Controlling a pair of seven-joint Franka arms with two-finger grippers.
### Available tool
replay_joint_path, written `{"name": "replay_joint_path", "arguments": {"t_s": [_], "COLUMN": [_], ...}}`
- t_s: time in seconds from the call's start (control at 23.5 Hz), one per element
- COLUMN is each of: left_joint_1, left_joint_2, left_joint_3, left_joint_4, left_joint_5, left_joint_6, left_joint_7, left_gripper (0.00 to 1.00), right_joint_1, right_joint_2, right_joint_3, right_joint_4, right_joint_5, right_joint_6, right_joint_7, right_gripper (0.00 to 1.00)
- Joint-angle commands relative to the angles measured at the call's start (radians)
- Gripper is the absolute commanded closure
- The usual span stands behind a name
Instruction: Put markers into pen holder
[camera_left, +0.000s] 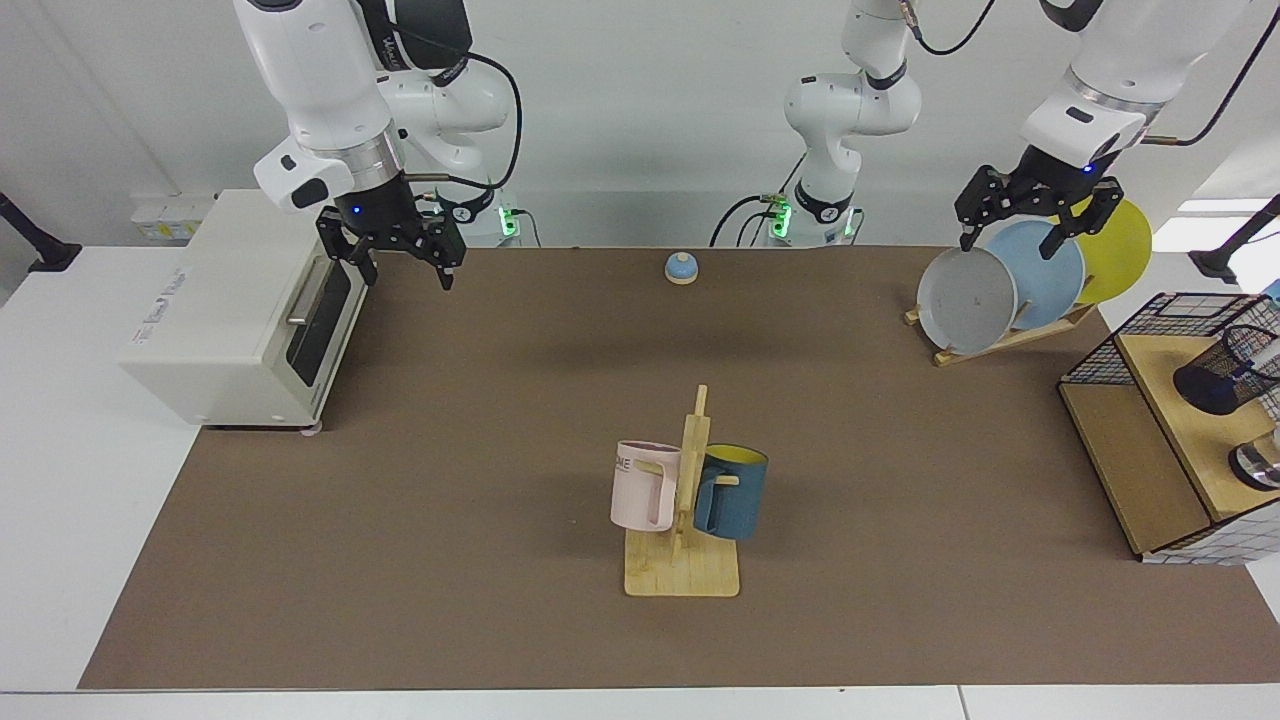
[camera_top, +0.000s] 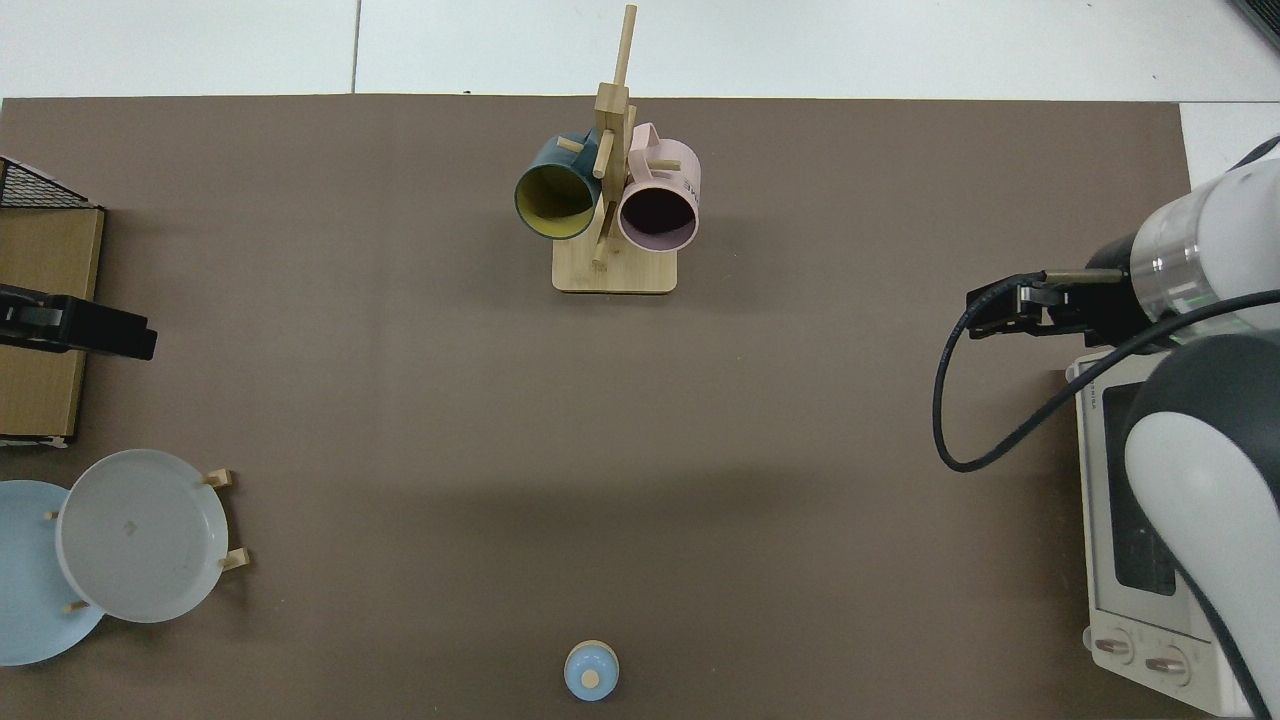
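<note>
The pen holder (camera_left: 1222, 378), a small black mesh cup, stands on the wooden shelf at the facing view's far right edge. The white barrel of a marker (camera_left: 1266, 352) shows inside it, its cap cut off by the frame edge. My left gripper (camera_left: 1005, 245) hangs open and empty above the plate rack, well away from the holder. In the top view it is the black bar (camera_top: 95, 334) at the left edge. My right gripper (camera_left: 404, 278) waits open and empty beside the toaster oven, seen also in the top view (camera_top: 1000, 304).
A white toaster oven (camera_left: 235, 310) stands at the facing view's left. A wooden mug rack (camera_left: 684, 520) with a pink and a teal mug is in the middle front. Plates lean in a rack (camera_left: 1010, 335), a blue bell (camera_left: 681, 267) sits at the back, and a metal cup (camera_left: 1258, 464) stands on the shelf.
</note>
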Motion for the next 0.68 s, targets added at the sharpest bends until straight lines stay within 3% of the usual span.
{"name": "replay_joint_path", "arguments": {"t_s": [0.0,0.64], "left_joint_1": [0.031,0.046], "left_joint_2": [-0.013,-0.023], "left_joint_3": [-0.028,-0.048], "left_joint_4": [0.017,0.014], "left_joint_5": [-0.013,-0.001], "left_joint_6": [-0.012,-0.03], "left_joint_7": [-0.011,-0.014], "left_gripper": [0.0,0.0], "right_joint_1": [-0.009,-0.009], "right_joint_2": [-0.019,-0.017], "right_joint_3": [0.008,0.008], "right_joint_4": [-0.024,-0.024], "right_joint_5": [0.002,0.002], "right_joint_6": [0.019,0.019], "right_joint_7": [0.016,0.016], "right_gripper": [0.0,0.0]}}
